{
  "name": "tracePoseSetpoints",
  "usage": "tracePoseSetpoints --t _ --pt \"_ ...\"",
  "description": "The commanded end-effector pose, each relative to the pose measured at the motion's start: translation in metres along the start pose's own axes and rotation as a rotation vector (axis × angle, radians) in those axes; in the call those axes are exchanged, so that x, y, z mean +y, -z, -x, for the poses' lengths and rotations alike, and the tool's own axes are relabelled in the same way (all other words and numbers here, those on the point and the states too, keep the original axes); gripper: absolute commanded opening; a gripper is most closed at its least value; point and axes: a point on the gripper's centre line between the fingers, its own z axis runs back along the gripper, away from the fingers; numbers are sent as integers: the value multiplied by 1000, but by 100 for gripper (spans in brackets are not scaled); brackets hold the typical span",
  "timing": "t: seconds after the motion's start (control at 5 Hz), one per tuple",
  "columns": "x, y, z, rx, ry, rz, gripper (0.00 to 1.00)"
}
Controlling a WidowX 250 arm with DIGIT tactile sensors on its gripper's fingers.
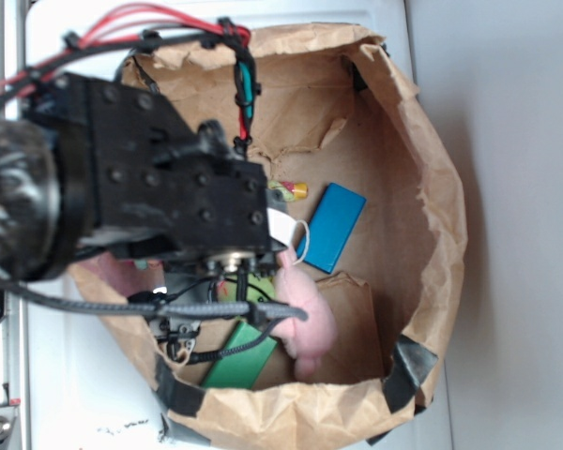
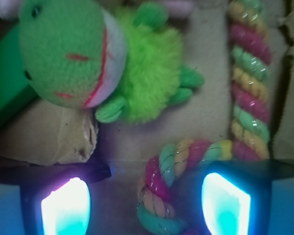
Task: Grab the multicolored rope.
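Striped multicolored rope [image 2: 248,83] clear only in my wrist view, hooked end between my spread gripper [image 2: 146,205] fingers, green plush toy [image 2: 98,58] just beside rope, exterior view hides most of rope behind arm.

**Black arm, red wiring, glowing pads**

The WidowX arm [image 1: 122,178] is matte black, built of blocky plates studded with round screws. Red and black cables [image 1: 122,28] run along its top, bundled with black ties. A ribbed black hose [image 1: 150,307] crosses beneath. The claw [image 2: 144,203] carries dark fingers [image 2: 225,203] with pads glowing cyan-white, tinged violet.
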Motion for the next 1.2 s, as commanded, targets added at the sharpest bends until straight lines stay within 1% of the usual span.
tracePoseSetpoints --t 0.0,0.8,1.0 --pt "0 -11 -5 -22 44 -15 100" --pt "0 -11 -5 -22 44 -15 100" --pt "-10 -3 12 -18 58 -38 100"
